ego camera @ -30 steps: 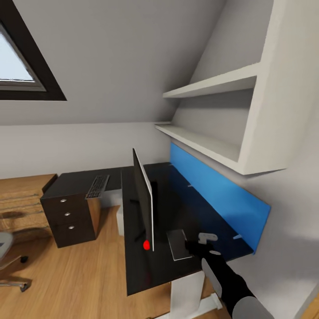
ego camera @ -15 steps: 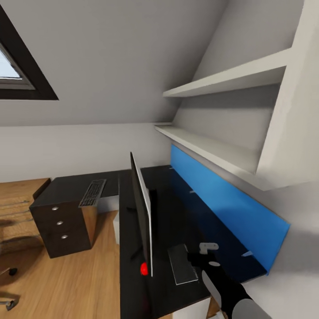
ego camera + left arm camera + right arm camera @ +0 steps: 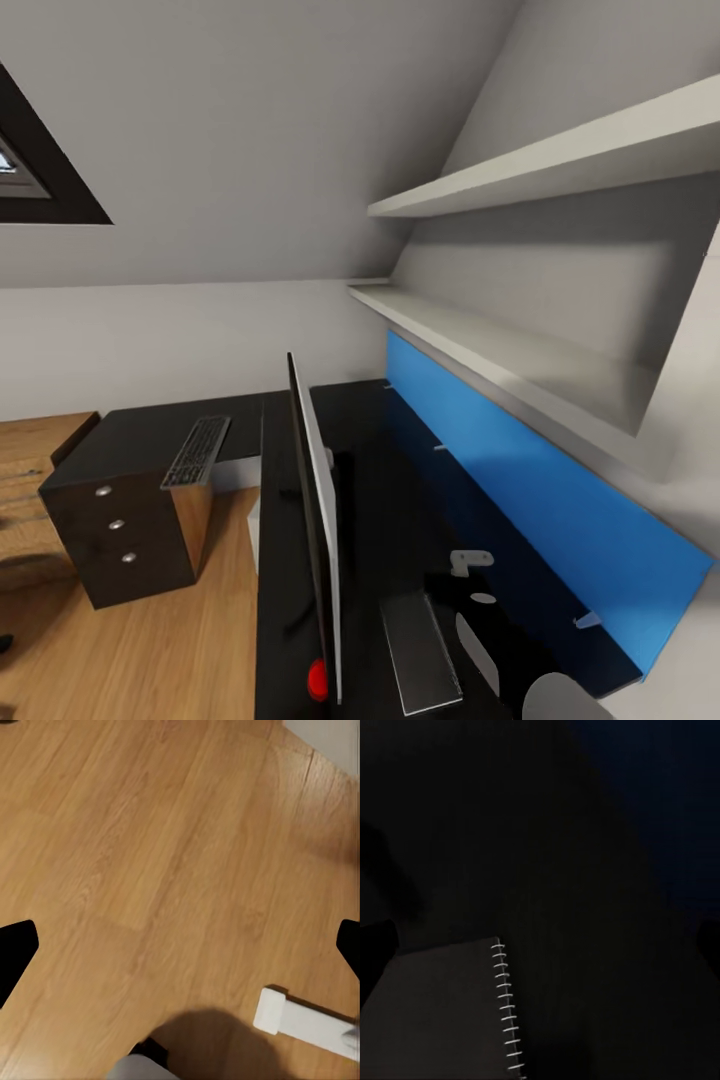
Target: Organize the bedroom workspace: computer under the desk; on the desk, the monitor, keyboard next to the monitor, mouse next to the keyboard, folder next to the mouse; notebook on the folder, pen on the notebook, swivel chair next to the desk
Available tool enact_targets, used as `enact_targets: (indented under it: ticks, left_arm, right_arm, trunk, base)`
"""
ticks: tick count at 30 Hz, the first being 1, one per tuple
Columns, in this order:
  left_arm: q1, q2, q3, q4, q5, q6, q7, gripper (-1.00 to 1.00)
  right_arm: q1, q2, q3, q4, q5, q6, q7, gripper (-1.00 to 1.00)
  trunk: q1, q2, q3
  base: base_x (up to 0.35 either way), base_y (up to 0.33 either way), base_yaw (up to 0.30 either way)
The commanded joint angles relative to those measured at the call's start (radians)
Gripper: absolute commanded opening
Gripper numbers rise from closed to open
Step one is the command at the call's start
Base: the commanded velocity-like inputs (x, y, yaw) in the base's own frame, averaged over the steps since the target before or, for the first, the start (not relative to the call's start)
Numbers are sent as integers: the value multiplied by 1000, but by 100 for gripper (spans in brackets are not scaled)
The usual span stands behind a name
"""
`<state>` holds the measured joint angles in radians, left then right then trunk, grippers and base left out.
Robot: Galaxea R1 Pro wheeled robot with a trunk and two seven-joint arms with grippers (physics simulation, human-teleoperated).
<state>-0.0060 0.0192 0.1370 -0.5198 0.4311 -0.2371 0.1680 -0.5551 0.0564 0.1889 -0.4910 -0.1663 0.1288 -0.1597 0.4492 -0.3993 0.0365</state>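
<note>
The black desk (image 3: pixel 380 440) carries the monitor (image 3: pixel 312 520), seen edge-on with its red dot low down. On the desk's left wing lies the keyboard (image 3: pixel 197 450). The grey notebook (image 3: pixel 420 650) lies flat behind the monitor, and its spiral edge (image 3: pixel 506 1020) is under my right gripper (image 3: pixel 540 945). That gripper hovers close above it, open and empty, with my right arm (image 3: pixel 478 640) beside the notebook. My left gripper (image 3: pixel 180 945) hangs open over the wood floor. A pale sliver of the computer (image 3: pixel 254 520) shows under the desk. The mouse, pen and swivel chair are out of view.
A blue back panel (image 3: pixel 530 500) runs along the desk's right edge under two white wall shelves (image 3: pixel 500 340). The dark drawer unit (image 3: pixel 120 525) stands at the left end. A white desk foot (image 3: pixel 300 1020) lies on the floor near the left gripper.
The head camera has moved in and to the right over the desk, so the swivel chair has left the picture. The notebook still lies flat beside my right arm.
</note>
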Motion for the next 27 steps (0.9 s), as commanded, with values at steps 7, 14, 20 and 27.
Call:
enact_targets:
  ticks: [7, 14, 20, 27]
  left_arm:
    - [0, -2, 1, -35, 9, 0, -6, 100]
    - [0, -3, 3, -71, 11, 6, -5, 100]
    - [0, 0, 24, -77, 42, 63, -5, 100]
    - [0, 7, 30, -78, 48, 104, -5, 100]
  right_arm:
    - [0, -1, 9, -1, -10, 5, -9, 100]
    - [0, 1, 10, 2, -8, 5, -9, 100]
    - [0, 4, 14, 10, 19, -6, -8, 100]
    - [0, 7, 28, 11, 26, -27, -9, 100]
  trunk:
    - [1, -1, 0]
    - [5, -8, -4]
    - [28, -50, -22]
    - [54, -99, -44]
  base:
    - [90, 0, 0]
    - [8, 0, 0]
    - [0, 0, 0]
    - [0, 0, 0]
